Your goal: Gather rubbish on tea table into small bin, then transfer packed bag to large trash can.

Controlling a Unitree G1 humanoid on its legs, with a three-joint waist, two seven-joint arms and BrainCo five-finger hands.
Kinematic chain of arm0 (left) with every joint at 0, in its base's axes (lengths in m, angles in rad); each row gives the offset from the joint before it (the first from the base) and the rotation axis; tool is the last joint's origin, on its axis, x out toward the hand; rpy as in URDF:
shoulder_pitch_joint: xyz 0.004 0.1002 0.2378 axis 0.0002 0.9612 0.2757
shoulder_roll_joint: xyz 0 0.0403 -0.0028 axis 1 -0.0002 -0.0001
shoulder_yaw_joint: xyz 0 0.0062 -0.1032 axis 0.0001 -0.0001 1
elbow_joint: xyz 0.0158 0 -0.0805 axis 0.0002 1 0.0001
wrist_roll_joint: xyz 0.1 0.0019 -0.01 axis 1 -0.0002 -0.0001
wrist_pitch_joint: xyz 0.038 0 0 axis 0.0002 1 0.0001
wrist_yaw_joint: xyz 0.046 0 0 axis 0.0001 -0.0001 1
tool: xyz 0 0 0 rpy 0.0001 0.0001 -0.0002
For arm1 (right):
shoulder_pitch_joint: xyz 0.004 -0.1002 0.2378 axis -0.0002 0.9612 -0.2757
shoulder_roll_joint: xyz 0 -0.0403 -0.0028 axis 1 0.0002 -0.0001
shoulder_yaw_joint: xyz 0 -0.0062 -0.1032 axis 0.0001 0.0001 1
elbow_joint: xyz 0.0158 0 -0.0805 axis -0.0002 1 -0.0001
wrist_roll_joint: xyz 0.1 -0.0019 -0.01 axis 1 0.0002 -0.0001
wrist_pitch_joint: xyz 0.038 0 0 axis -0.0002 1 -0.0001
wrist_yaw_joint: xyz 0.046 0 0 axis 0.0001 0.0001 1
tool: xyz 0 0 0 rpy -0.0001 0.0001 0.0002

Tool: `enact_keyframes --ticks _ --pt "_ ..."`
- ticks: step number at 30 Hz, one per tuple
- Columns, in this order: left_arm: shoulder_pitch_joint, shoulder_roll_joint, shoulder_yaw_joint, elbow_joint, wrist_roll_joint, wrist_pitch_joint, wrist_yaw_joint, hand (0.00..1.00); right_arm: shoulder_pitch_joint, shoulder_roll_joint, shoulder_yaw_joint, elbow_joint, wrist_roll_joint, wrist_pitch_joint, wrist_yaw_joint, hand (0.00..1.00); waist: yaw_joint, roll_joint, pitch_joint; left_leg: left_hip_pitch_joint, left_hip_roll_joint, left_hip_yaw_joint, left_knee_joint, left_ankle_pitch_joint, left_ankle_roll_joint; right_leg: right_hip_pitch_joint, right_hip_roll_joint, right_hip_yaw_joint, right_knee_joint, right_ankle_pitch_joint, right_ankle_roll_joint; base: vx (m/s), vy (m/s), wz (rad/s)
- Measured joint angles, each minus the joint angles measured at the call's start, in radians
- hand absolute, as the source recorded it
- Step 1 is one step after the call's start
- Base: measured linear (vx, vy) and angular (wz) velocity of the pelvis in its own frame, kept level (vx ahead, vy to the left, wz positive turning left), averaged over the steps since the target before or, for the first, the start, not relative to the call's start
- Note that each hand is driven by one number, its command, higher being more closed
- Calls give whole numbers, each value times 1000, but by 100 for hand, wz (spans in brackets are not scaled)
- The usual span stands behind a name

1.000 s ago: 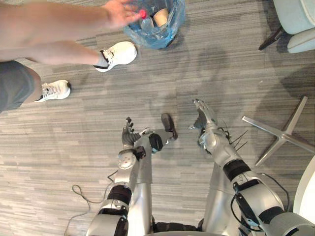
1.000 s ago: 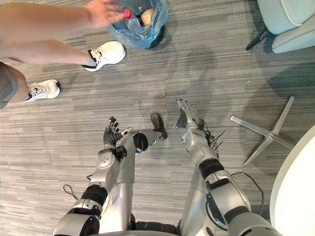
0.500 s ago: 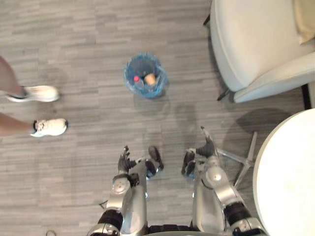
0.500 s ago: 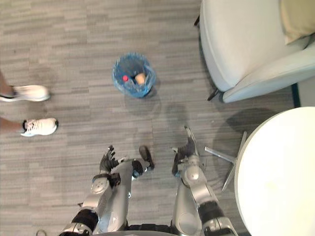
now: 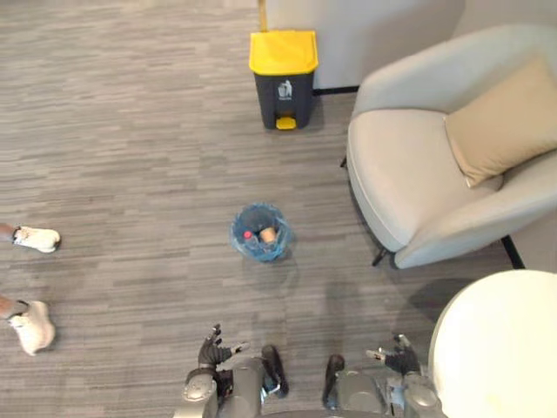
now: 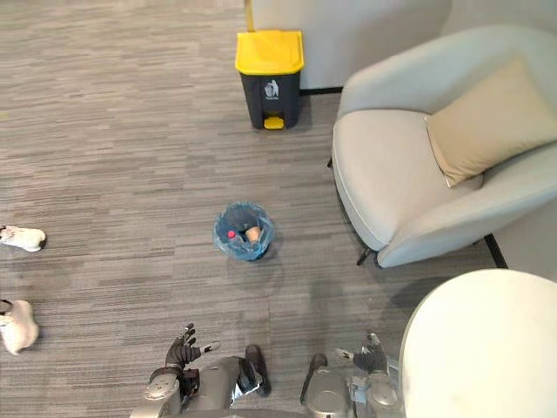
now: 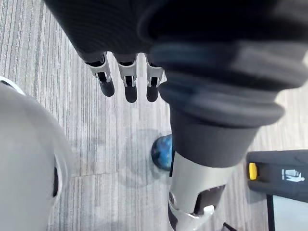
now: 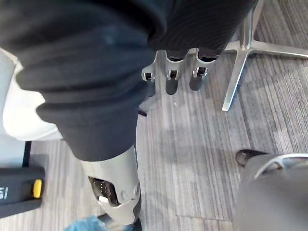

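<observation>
The small bin (image 5: 259, 232), lined with a blue bag, stands on the grey floor ahead of me. Inside it lie a red-capped bottle (image 5: 247, 236) and a brown cup (image 5: 268, 235). Further off, by the wall, stands the large dark trash can (image 5: 284, 77) with its yellow lid closed. My left hand (image 5: 211, 351) hangs low at the view's bottom edge, fingers (image 7: 126, 83) straight and holding nothing. Level with it, beside the white table, my right hand (image 5: 397, 358) is open too, its fingers (image 8: 175, 73) bare. Both hands are well short of the bin.
A pale armchair (image 5: 409, 183) with a beige cushion (image 5: 500, 122) fills the right side. The round white table (image 5: 500, 348) sits at the lower right, its metal base (image 8: 246, 48) near my right hand. A person's white shoes (image 5: 35, 239) stand at the far left.
The camera has swung up and back, bringing the large can and armchair into view. The person's hand has left the small bin and the person has stepped off to the left.
</observation>
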Motion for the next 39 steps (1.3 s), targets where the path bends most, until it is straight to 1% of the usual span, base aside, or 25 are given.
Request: enact_keyframes --ticks 1,3,4,8,10,11,12,13,14,16,19,20,22,24,25,26,27,28,31,32,33,35,36,37,39 --pt "-1 -1 2 0 2 1 0 0 6 -2 -13 2 2 0 -1 0 -2 13 -8 14 32 101 -8 -30 34 1 6 -28 -2 -1 0 0 -12 57" --pt "-2 0 6 0 9 1 0 0 6 -9 -35 14 3 1 -5 0 -9 29 -14 40 61 239 -64 -44 59 1 8 -60 1 -5 7 -12 41 52" --pt "0 1 23 2 10 1 -1 0 4 -16 -35 23 3 2 -6 0 -6 37 -19 50 48 249 -96 -55 80 1 6 -64 9 -12 18 -34 87 39" --pt "46 12 36 2 9 1 -1 0 -14 0 -29 22 0 3 8 0 2 21 -22 52 1 212 -97 -74 101 -8 -38 -60 57 -55 58 8 105 17" --pt "79 13 41 0 2 2 -1 0 -35 -3 -17 19 -3 6 10 0 1 7 -16 56 -30 209 -68 -149 142 -52 -105 -40 211 -113 79 28 156 9" --pt "74 14 50 0 2 1 0 0 -36 -5 -8 7 -3 6 11 0 1 3 -13 57 -49 204 -68 -157 154 -80 -127 -22 284 -118 78 18 131 23" --pt "71 14 51 1 4 2 2 0 -44 -12 12 -10 -3 8 11 0 -2 6 -4 58 -61 188 -64 -164 166 -147 -150 34 414 -103 55 29 114 32" --pt "71 17 51 2 7 2 2 0 -44 -11 20 -20 -3 7 12 0 -9 8 2 60 -63 175 -61 -167 170 -181 -150 73 474 -98 52 49 90 54" --pt "74 27 51 3 8 3 3 0 -42 -5 40 -31 -4 7 12 0 -26 8 17 77 -62 144 -60 -174 162 -204 -128 123 509 -114 70 76 70 62" --pt "75 35 52 3 9 3 3 0 -36 -2 58 -45 -8 6 13 0 -25 6 30 93 -63 111 -58 -176 157 -224 -113 136 476 -130 83 87 15 68" --pt "71 38 53 5 10 1 2 0 -32 -7 64 -50 -11 4 12 0 -25 5 37 89 -71 49 -49 -174 154 -263 -66 182 284 -99 110 104 -6 65" --pt "71 41 52 8 10 1 2 0 -23 -14 82 -60 -12 2 12 0 -26 0 36 88 -84 23 -32 -179 150 -268 -61 220 258 -79 98 162 -40 82" --pt "73 41 63 9 10 -1 2 0 -7 -26 110 -94 -35 -4 13 0 -21 -1 36 84 -89 5 11 -206 114 -269 -64 217 274 -69 75 139 -87 61" --pt "76 42 72 23 10 -2 2 0 -3 -34 152 -128 -56 -9 15 0 -16 0 35 73 -79 -9 59 -245 102 -260 -40 211 281 -71 65 139 -155 34" --pt "76 38 72 26 10 -1 1 0 -4 -44 172 -145 -85 -18 16 0 -7 17 44 69 -59 -15 93 -261 102 -247 -16 218 282 -58 44 128 -174 17" --pt "78 29 72 27 10 -1 0 0 -3 -48 182 -152 -95 -20 17 0 0 27 49 69 -42 -16 114 -268 91 -237 -6 217 274 -57 43 149 -164 -2" --pt "90 26 73 27 11 -1 0 0 -2 -55 208 -163 -123 -20 17 0 4 44 53 55 10 -11 194 -262 77 -209 19 202 256 -52 29 148 -152 -6" --pt "94 26 74 27 11 -1 -2 0 -3 -53 217 -169 -140 -21 17 0 4 44 55 32 48 -12 270 -242 46 -198 32 197 256 -60 12 143 -154 -5" --pt "94 35 73 23 11 0 -15 0 -16 -65 229 -214 -182 -22 13 0 5 42 57 -9 72 -29 351 -168 42 -194 40 216 250 -58 -6 160 -158 -23" --pt "84 41 71 23 12 -1 -17 0 -48 -72 246 -220 -209 -22 10 0 2 29 78 -52 75 -50 381 -157 49 -198 38 227 230 -46 -23 99 -65 -25" --pt "75 44 70 23 12 -1 -17 0 -61 -79 253 -220 -215 -22 9 0 3 32 85 -60 72 -70 360 -174 49 -200 38 231 220 -40 -25 75 -67 -25" --pt "31 48 58 21 13 -4 -16 0 -108 -96 257 -220 -250 -22 4 0 4 37 104 -97 51 -186 200 -176 14 -232 36 247 217 -34 -25 35 -14 -20" --pt "8 43 40 21 12 -13 -16 0 -136 -118 287 -220 -266 -22 -11 0 3 53 111 -92 46 -254 65 -102 -34 -261 44 255 230 -35 -22 12 84 -36" --pt "-7 40 22 20 12 -23 -16 0 -168 -133 308 -216 -284 -22 -13 0 7 61 127 -92 56 -277 11 -46 -32 -289 53 274 253 -42 -11 8 81 -38" --pt "-61 43 14 19 11 -28 -14 0 -220 -132 325 -215 -308 -21 -24 0 6 40 159 -112 32 -258 3 -38 -28 -331 32 300 269 -31 7 -6 86 -20"
